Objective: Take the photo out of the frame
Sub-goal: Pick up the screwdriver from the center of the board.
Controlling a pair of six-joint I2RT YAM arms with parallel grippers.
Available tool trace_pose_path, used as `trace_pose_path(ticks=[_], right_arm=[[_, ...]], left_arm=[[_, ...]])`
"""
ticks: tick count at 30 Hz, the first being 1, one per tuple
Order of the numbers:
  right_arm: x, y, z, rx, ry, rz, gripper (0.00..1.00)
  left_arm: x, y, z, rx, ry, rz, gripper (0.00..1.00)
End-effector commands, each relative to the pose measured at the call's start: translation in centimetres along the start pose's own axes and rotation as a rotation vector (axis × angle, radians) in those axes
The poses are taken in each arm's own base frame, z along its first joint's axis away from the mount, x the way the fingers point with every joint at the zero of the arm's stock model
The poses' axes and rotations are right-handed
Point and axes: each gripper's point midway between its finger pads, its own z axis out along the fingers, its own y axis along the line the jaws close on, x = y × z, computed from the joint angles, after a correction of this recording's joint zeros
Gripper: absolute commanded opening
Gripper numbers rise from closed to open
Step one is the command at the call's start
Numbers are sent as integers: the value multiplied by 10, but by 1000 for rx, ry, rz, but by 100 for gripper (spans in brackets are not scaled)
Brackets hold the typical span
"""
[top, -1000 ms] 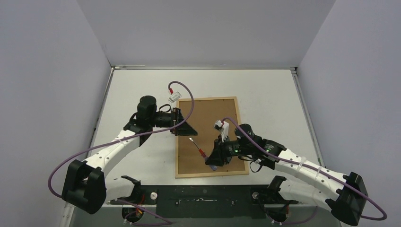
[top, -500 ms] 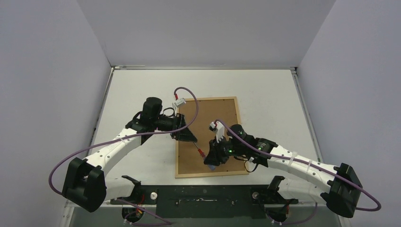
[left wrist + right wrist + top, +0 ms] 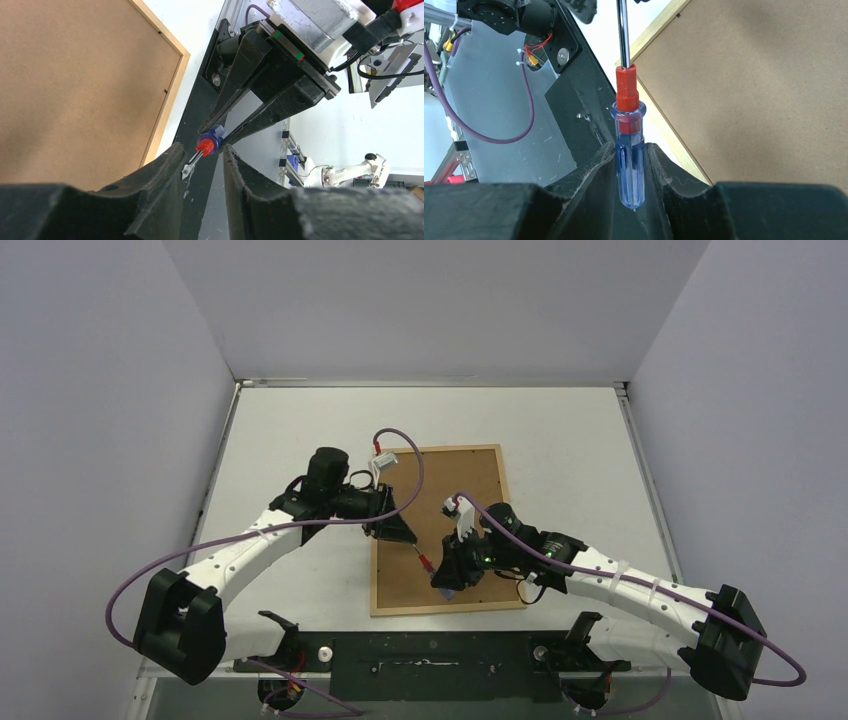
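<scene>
Apparently mid-handover: right gripper clamps the screwdriver handle; left gripper stands part-open around its tip. Next: firm grip, then the frame back.

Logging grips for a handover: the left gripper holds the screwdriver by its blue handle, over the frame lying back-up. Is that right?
Not quite: it is the right gripper whose jaws hold the screwdriver by its blue handle, as the right wrist view shows. The rest stands: the tool is over the frame, which lies back-up.
</scene>
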Motion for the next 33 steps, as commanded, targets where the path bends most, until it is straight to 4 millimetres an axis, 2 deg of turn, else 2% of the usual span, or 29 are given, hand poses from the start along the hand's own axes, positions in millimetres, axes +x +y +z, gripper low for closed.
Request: trace_pose_path(ticks=[1,5,8,9,13,15,17,19,21,24,26,29,31,33], right_arm=[[-25,8,-1,-15,-88,-33,0],[-26,10,-4,-20,-99,-36,0],[-29,10,-6,-12,-111,-36,0],[-29,9,-6,-8,-117,-34,3],[-37,5,-11,28,-173,-4,32],[-46,4,-17,35,-238,22,43],[-57,1,-26,24,-327,72,68],[-71,-4,-37,-3,-423,138,77],[-78,-20,-48,-7,-513,240,85],[-91,-32,-65,-50,-657,341,88],[-96,-31,-72,-98,-752,356,88],[-104,-24,-95,-233,-956,397,89],[-98,-25,-93,-243,-943,395,90],[-97,-14,-87,-258,-880,358,89]], left_arm=[[-6,-17,1,51,14,56,25],[-5,-18,3,57,23,58,2],[-6,-15,4,45,10,65,0],[-8,-14,4,39,0,67,0],[-19,-18,2,23,-82,90,0],[-30,-18,1,8,-155,123,0],[-38,-20,-2,6,-237,141,0],[-42,-25,-6,29,-329,130,0],[-48,-32,-13,63,-438,123,0],[-54,-35,-26,91,-597,84,0],[-57,-36,-35,112,-682,53,0],[-60,-39,-50,152,-805,8,0],[-60,-42,-57,185,-856,-15,0],[-60,-41,-60,191,-879,-43,0]])
